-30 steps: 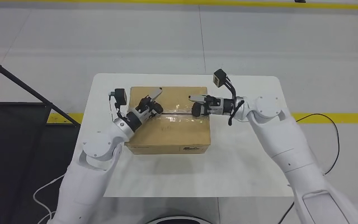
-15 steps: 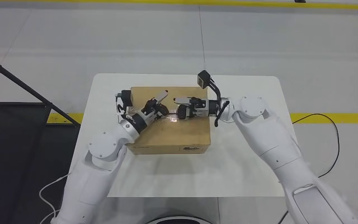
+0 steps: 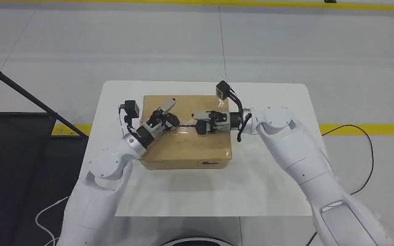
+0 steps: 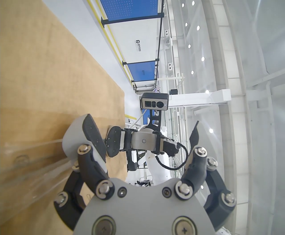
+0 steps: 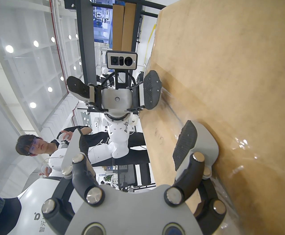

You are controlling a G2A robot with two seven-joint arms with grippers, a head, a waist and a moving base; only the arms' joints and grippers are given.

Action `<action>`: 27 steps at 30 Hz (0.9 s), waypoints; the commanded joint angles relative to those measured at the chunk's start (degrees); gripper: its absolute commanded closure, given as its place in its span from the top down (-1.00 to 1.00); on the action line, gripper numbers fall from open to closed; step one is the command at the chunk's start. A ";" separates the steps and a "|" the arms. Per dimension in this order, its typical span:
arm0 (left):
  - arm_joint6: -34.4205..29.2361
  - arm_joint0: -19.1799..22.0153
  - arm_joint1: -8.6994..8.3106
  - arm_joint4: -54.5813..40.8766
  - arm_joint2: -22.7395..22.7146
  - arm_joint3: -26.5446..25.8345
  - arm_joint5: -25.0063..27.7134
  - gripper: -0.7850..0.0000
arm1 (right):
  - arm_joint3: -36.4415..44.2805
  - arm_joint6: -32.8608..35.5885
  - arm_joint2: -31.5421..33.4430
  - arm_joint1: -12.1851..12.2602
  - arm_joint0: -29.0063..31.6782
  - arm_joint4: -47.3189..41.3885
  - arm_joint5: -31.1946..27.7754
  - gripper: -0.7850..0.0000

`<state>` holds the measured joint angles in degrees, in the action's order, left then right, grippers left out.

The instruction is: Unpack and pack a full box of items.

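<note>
Closed cardboard box (image 3: 184, 138) on white surface (image 3: 271, 178), top sealed by clear tape (image 3: 184, 126) along centre seam. Left pincer (image 3: 170, 113) and right pincer (image 3: 199, 122) both spread, facing each other over box top, one finger of each at the tape. Judged stiff-walled, likely heavy if full. Tape slick, best caught at a seam edge.

A white bench (image 3: 271, 184) stands on a pale grey floor (image 3: 277, 43) crossed by yellow lines (image 3: 360, 128) (a dark floor patch (image 3: 28, 172) lies to its left), while blue panels (image 4: 131, 10) on black frames and round ceiling lights (image 4: 203, 58) mark the bright white hall beyond.
</note>
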<state>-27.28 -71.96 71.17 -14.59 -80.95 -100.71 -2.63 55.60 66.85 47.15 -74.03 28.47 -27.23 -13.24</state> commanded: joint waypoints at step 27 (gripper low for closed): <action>-1.54 -4.48 -1.26 -5.45 -8.42 1.97 2.67 1.00 | 9.55 2.16 20.31 7.35 13.43 0.85 -0.50 1.00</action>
<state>-28.82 -76.32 69.93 -19.89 -89.21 -98.69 -0.08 64.97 69.00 67.14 -66.79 41.58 -26.33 -13.76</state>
